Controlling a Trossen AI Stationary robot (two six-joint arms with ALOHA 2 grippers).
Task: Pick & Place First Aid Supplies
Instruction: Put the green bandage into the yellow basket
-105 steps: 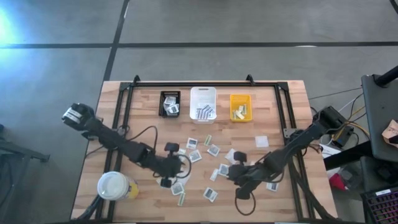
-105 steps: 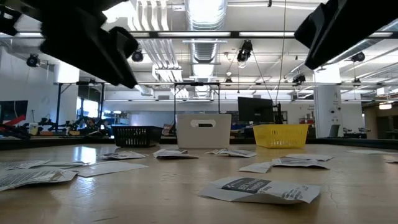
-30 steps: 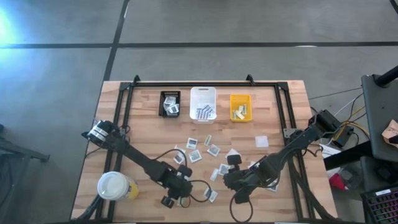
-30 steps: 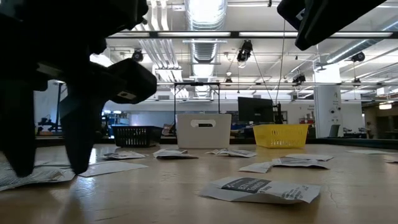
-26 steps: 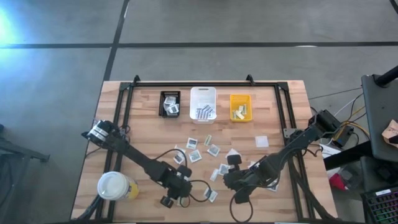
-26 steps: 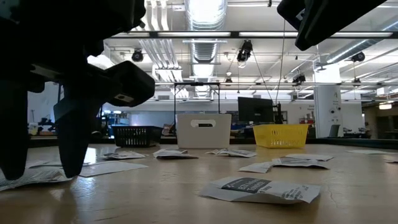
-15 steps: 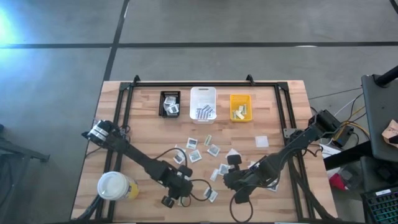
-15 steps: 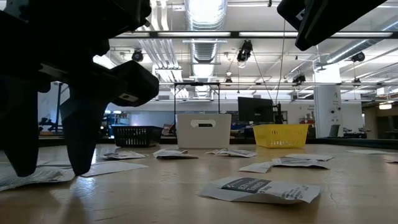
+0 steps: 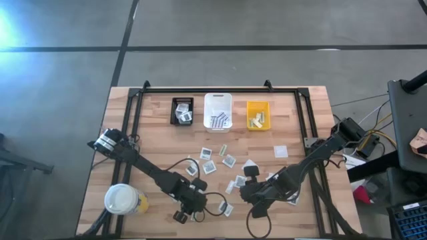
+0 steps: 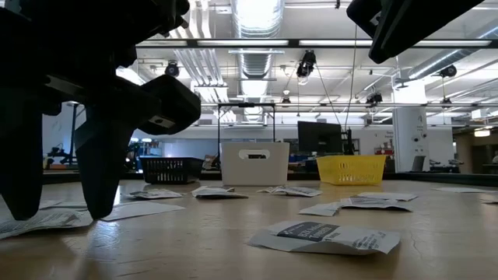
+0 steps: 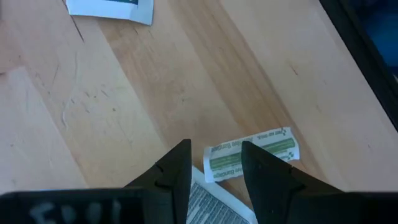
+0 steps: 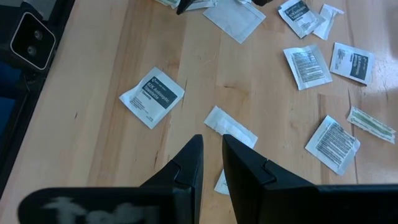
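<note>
- Table [image 9: 293, 107] of pale wood, with a white bin [image 9: 218, 110] at its far edge.
- Just beside the white bin, on the left arm's side, a black bin [image 9: 182, 110]; on the right arm's side, a yellow bin [image 9: 257, 115]. Packets inside all three.
- Scattered flat on the table in front of the white bin, well apart from it: the loose packets [image 9: 220, 163], white squares with dark print and a few narrow green strips.
- Left hand [image 9: 195, 205] low over the table, far in front of the white bin and slightly to the left arm's side.
- Fingers [image 11: 177, 168] of that hand apart, clamped on nothing, tips pointing down at the wood.
- Just past those tips, a green strip [image 11: 252, 154] lying flat; beside it and partly under the fingers, a grey-printed packet [image 11: 211, 208].
- Seen from table height, the left hand [image 10: 58, 210] as two dark prongs, tips almost at the table beside a flat packet [image 10: 47, 222].
- Right hand [image 9: 245, 192] also far in front of the white bin, toward the right arm's side, held above the packets.
- Its fingers [image 12: 189, 162] only narrowly apart, with nothing between them; under them a plain white packet [image 12: 231, 127], and near that a square one with a dark patch [image 12: 152, 96].
- Lidded cup [image 9: 122, 199] at the table's near corner on the left arm's side, diagonally far from the white bin.
</note>
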